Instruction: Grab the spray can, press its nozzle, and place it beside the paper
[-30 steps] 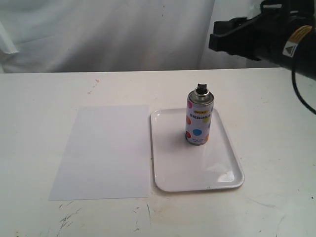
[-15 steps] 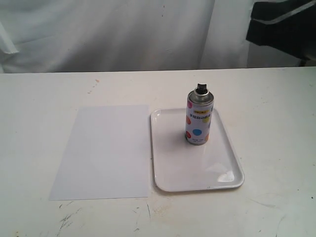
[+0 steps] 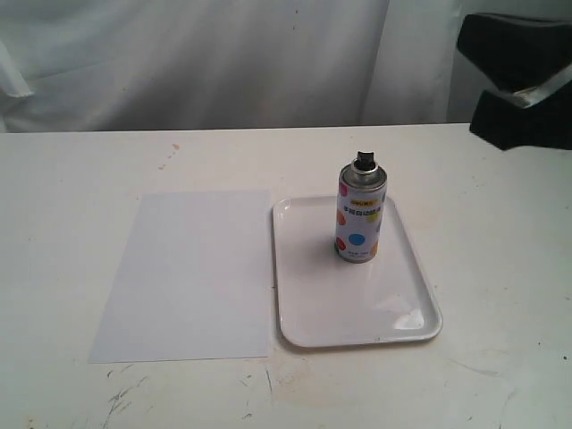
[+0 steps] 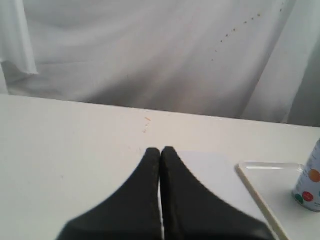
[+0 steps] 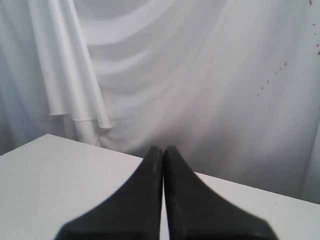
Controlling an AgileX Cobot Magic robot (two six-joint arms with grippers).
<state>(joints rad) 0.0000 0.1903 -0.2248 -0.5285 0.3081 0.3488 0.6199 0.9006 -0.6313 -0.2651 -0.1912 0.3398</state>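
The spray can (image 3: 359, 214) stands upright on the white rimmed tray (image 3: 393, 322), its black nozzle (image 3: 364, 161) on top of the silver dome. To the left of the tray the white paper (image 3: 188, 273) lies flat on the table. A black part of my right arm (image 3: 518, 80) shows at the upper right, well away from the can. In the right wrist view the right gripper (image 5: 163, 149) is shut and empty over the table. My left gripper (image 4: 160, 150) is shut too, holding nothing, with the paper (image 4: 210, 167) just past it and the can (image 4: 310, 182) to one side.
White cloth (image 3: 223, 63) hangs behind the table. The tabletop (image 3: 80, 179) is white, with dark scuff marks (image 3: 125, 393) near its front edge and faint reddish specks (image 3: 170, 156) toward the back.
The right arm has shifted at the upper right of the exterior view, dropping slightly lower than half a second ago. Can, tray and paper have not moved.
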